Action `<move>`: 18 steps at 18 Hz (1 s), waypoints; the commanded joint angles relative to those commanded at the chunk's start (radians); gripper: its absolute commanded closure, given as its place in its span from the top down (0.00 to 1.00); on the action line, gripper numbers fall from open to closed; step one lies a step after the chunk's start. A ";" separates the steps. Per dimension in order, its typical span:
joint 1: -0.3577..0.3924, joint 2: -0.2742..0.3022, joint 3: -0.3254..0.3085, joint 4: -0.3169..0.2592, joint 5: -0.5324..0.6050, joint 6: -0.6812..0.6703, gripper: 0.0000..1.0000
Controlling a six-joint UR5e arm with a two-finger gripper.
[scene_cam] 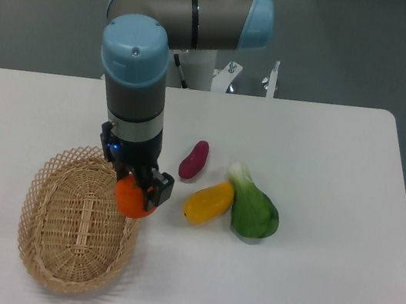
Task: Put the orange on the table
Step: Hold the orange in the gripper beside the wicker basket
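The orange (131, 199) is small, round and bright orange. It sits between the fingers of my gripper (136, 190), over the right rim of the wicker basket (54, 252). The gripper is shut on the orange and points straight down from the grey and blue arm. I cannot tell whether the orange touches the basket rim or hangs above it. The white table (319, 156) lies under everything. The upper part of the orange is hidden by the gripper.
An oblong yellow-orange fruit (209, 201) lies right of the gripper. A green leafy vegetable (254, 209) lies beside it. A small purple-red vegetable (193, 159) lies just behind them. The arm's base stands at the table's far edge.
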 joint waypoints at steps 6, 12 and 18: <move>0.003 0.000 -0.002 0.000 0.002 0.002 0.69; 0.008 -0.002 0.003 0.002 0.002 0.002 0.69; 0.050 -0.012 0.008 0.008 0.003 0.049 0.69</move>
